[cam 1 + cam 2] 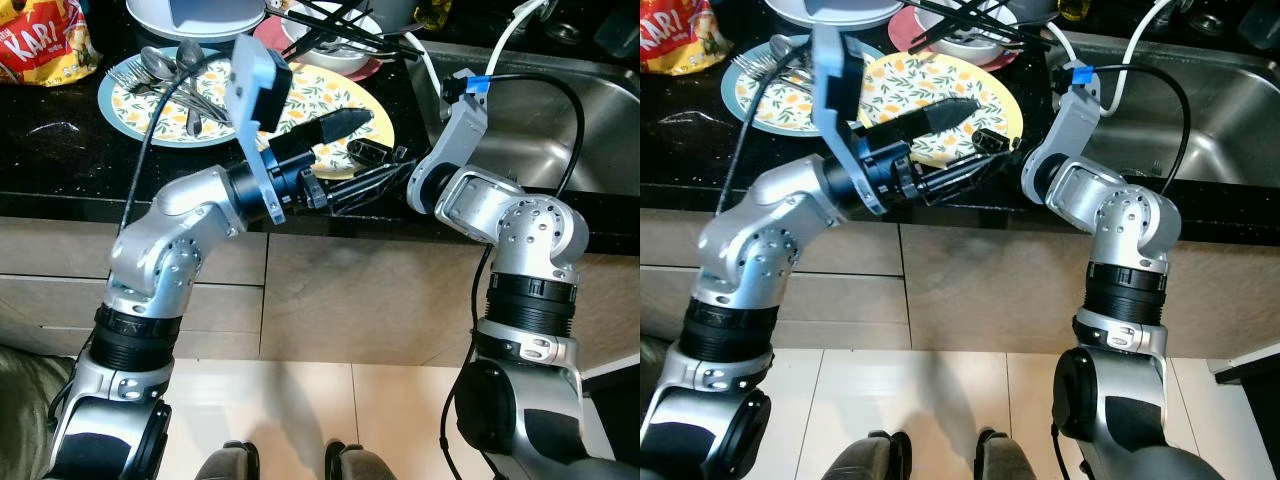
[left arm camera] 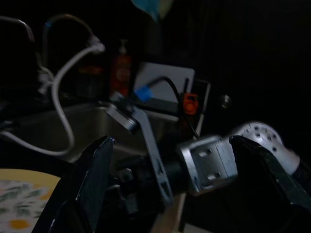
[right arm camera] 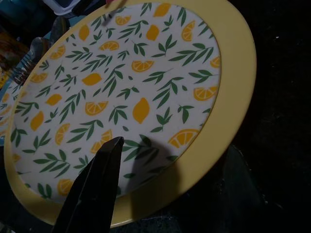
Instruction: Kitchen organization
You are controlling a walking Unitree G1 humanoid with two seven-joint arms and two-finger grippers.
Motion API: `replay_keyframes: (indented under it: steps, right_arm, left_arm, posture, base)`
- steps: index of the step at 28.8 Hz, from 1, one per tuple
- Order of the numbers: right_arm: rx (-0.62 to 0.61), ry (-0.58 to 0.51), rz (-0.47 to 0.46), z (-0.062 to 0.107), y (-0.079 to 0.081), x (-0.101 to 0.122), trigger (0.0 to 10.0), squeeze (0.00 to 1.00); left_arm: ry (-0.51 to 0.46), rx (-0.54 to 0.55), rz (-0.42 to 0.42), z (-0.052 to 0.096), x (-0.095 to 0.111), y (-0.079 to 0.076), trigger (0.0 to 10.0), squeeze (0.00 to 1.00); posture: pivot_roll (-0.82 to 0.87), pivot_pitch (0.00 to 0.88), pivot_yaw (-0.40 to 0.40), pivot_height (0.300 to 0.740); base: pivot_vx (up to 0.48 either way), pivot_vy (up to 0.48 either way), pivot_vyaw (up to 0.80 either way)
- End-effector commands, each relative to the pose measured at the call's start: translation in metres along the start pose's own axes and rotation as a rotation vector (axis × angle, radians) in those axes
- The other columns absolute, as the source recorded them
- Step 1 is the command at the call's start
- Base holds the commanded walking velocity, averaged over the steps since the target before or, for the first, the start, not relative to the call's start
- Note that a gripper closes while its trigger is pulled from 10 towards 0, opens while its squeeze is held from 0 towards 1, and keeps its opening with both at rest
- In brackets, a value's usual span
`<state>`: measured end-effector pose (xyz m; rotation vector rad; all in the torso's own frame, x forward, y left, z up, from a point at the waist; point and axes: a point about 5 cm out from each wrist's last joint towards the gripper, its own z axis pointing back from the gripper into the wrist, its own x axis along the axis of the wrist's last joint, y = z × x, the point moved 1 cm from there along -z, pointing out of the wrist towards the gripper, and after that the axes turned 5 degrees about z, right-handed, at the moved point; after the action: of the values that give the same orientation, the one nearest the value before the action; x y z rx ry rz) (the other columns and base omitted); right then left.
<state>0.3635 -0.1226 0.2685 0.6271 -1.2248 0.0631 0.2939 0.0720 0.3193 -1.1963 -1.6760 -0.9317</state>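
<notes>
left gripper (image 1: 345, 160): fingers spread wide, nothing between them, over the near rim of the yellow plate (image 1: 372, 108).
yellow plate: I saw it flat on the black counter (image 1: 60, 150), just left of the sink (image 1: 590, 130).
right gripper (image 1: 375, 152): I couldn't tell if open or closed; it sat at the plate's near-right rim.
nearer arm: I judged the right one closer, low at the plate's edge.

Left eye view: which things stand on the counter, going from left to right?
Red snack bag → blue-rimmed plate with cutlery → yellow-rimmed lemon plate → steel sink.
</notes>
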Motion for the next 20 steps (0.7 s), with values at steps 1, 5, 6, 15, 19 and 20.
replay_keyframes:
  steps: [1, 5, 6, 15, 19, 20]
  right_arm:
    - [-0.050, 0.077, -0.033, -0.004, -0.012, -0.019, 10.0, 0.00]
    - [-0.053, 0.075, -0.031, -0.004, -0.012, -0.019, 10.0, 0.00]
    - [-0.053, 0.075, -0.031, -0.004, -0.012, -0.019, 10.0, 0.00]
    - [-0.068, 0.076, 0.030, -0.001, -0.021, -0.018, 10.0, 0.00]
    - [-0.057, 0.069, 0.025, -0.002, -0.021, -0.016, 10.0, 0.00]
    - [-0.055, 0.069, 0.023, -0.002, -0.021, -0.016, 10.0, 0.00]
  left_arm:
    - [-0.022, 0.016, -0.023, 0.005, 0.013, -0.001, 10.0, 0.00]
    - [-0.023, 0.125, -0.068, 0.015, 0.026, 0.011, 10.0, 0.00]
    - [-0.023, 0.125, -0.068, 0.015, 0.026, 0.011, 10.0, 0.00]
    - [-0.070, 0.715, 0.040, 0.094, 0.032, 0.068, 10.0, 0.00]
    - [-0.127, 0.800, 0.230, 0.105, 0.012, 0.064, 10.0, 0.00]
    - [-0.152, 0.796, 0.277, 0.105, 0.008, 0.061, 10.0, 0.00]
  posture:
    - [0.01, 0.217, -0.086, 0.740]
    - [0.01, 0.216, -0.084, 0.740]
    - [0.01, 0.216, -0.084, 0.740]
    - [0.04, 0.214, -0.081, 0.740]
    - [0.05, 0.212, -0.088, 0.740]
    - [0.05, 0.210, -0.089, 0.740]
  base:
    - [0.000, 0.000, 0.00]
    - [0.000, 0.000, 0.00]
    - [0.000, 0.000, 0.00]
    - [0.000, 0.000, 0.00]
    - [0.000, 0.000, 0.00]
    - [0.000, 0.000, 0.00]
